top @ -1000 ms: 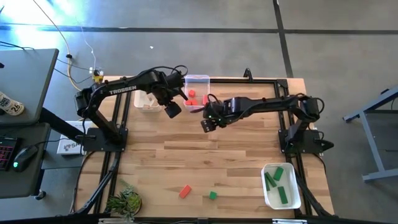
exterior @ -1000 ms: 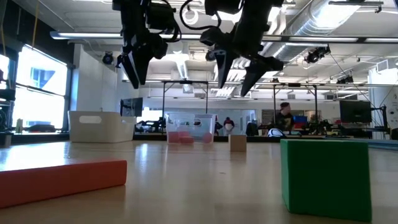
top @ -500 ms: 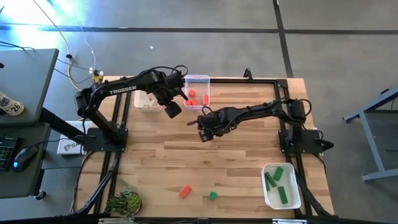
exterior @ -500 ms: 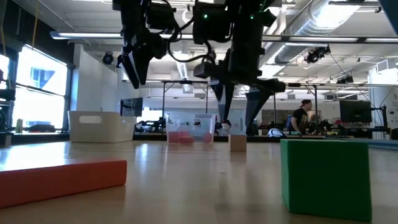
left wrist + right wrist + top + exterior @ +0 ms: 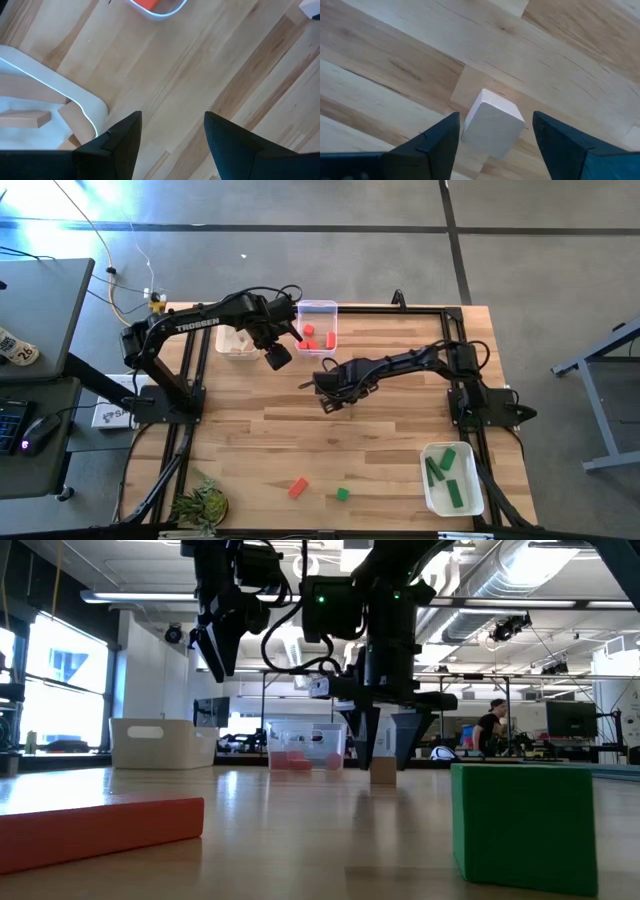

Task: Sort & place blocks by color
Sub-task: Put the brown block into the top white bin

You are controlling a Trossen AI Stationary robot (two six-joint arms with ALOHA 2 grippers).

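In the low view, a green cube (image 5: 524, 827) and a red-orange bar (image 5: 100, 829) are lying nearest on the desk (image 5: 320, 840). Farther back, the right gripper (image 5: 383, 745) is hanging low with its fingers spread to either side of a plain wood cube (image 5: 382, 771), not pressing it. The right wrist view is showing that same pale cube (image 5: 493, 122) sitting between the two fingers with a gap on each side. From above, the cube is hidden under the right gripper (image 5: 327, 394). Beyond, the left gripper (image 5: 277, 357) is hovering spread, holding nothing, between a white tub (image 5: 236, 343) and a clear tub (image 5: 318, 307) holding red blocks (image 5: 310, 332).
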